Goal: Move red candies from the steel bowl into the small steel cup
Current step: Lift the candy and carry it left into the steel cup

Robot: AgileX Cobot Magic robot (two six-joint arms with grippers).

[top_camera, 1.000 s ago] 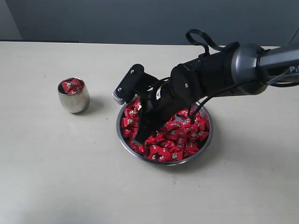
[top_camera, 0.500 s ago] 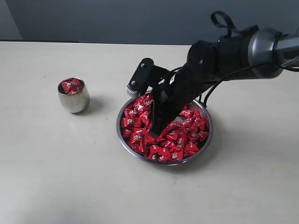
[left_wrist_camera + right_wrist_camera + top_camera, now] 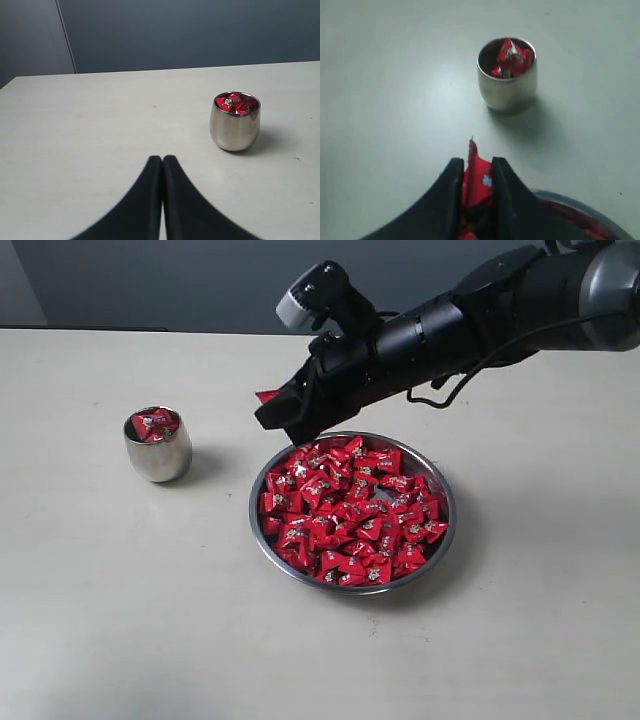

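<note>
Red candies (image 3: pixel 345 515) filled the steel bowl (image 3: pixel 446 540) on the pale table (image 3: pixel 120 620). The right gripper (image 3: pixel 275 412) hung above the bowl's rim on the cup's side, its jaws narrowed on a single candy (image 3: pixel 476 175). The small cup (image 3: pixel 158 452) stood well apart from the bowl and held a few candies. The left gripper (image 3: pixel 162 162) had its fingers pressed together, holding nothing.

Pale beige table (image 3: pixel 100 620) before a grey-blue wall (image 3: pixel 150 280)

Pale tabletop (image 3: pixel 100 640) (matte), grey-blue wall (image 3: pixel 200 280) behind.
</note>
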